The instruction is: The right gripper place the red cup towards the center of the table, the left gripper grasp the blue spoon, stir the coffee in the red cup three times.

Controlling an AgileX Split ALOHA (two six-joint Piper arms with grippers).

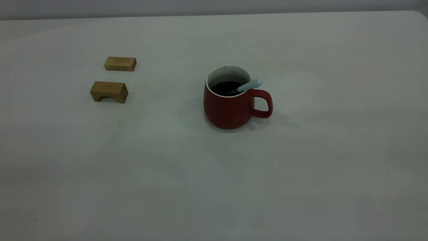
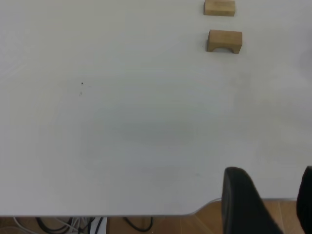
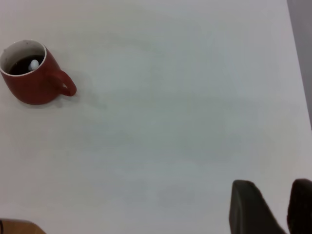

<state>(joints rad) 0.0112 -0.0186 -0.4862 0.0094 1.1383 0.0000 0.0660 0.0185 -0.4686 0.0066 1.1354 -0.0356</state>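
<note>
The red cup stands upright near the middle of the table, its handle toward the right of the exterior view. Dark coffee fills it. The blue spoon leans inside, its pale handle resting on the rim above the cup's handle. No arm shows in the exterior view. The left gripper hovers open and empty over the table's near edge, far from the cup. The right gripper is partly shut and empty, well away from the red cup, where the blue spoon pokes out.
Two tan wooden blocks lie at the left of the table: a flat one and an arched one, also seen as the flat block and the arched block. Cables hang below the table edge.
</note>
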